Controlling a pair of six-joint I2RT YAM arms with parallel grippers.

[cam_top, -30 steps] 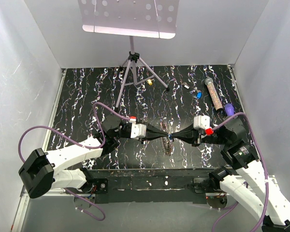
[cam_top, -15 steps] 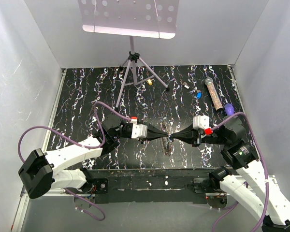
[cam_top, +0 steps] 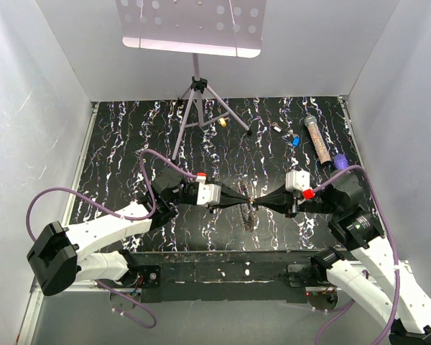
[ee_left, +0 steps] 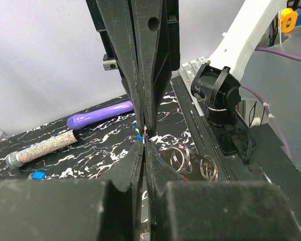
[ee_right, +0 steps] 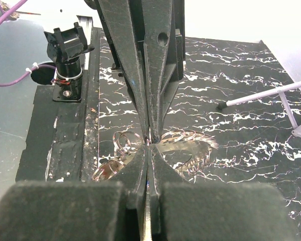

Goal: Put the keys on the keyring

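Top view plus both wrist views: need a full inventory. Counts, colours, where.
mat: one, black with white marbling, covers the table
music stand: one, pale lilac tray on a tripod, far centre
glitter tube: one, sparkly, far right
purple torch: one, purple, at the tube's near end
blue key: one, blue head, left of the tube
yellow key: one, yellow, by the tripod legs
pale item: one, whitish, too small to identify
loose wire: one tangle of grey wire loops, near centre, under the gripper tips
cables: two, purple, one per arm
left gripper: black, shut, tip to tip with the right
right gripper: black, shut
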